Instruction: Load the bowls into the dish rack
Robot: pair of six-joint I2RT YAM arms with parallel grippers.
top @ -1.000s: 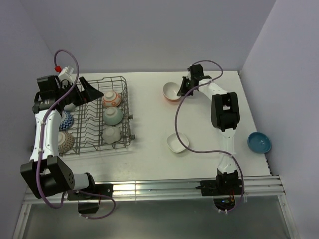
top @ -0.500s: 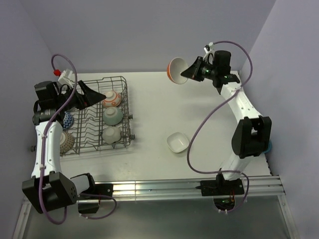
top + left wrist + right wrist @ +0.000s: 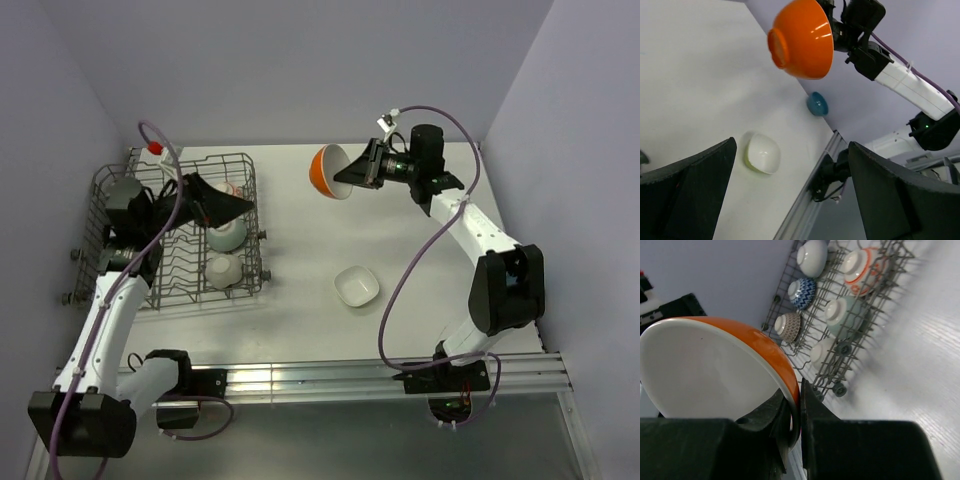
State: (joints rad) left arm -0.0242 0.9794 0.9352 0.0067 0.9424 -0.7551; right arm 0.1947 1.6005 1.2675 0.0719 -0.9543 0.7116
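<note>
My right gripper (image 3: 358, 172) is shut on the rim of an orange bowl with a white inside (image 3: 330, 172), held in the air on its side right of the dish rack (image 3: 175, 272). In the right wrist view the fingers (image 3: 799, 412) pinch that bowl's rim (image 3: 715, 367), and the rack (image 3: 867, 300) holds several bowls: pale green (image 3: 842, 310), red-orange patterned (image 3: 865, 262), blue-patterned (image 3: 802, 292). My left gripper (image 3: 232, 205) hangs open over the rack's far right corner, with nothing in it. The left wrist view faces the orange bowl (image 3: 802, 37).
A white square bowl (image 3: 356, 286) lies on the table between the arms, also seen as the white square bowl (image 3: 762, 153) in the left wrist view. A blue bowl (image 3: 817, 104) sits near the table's right edge. An aluminium rail (image 3: 330, 378) runs along the front.
The right arm lifted the orange bowl off the table and carried it left toward the rack. The left arm swung right over the rack, its gripper still open.
</note>
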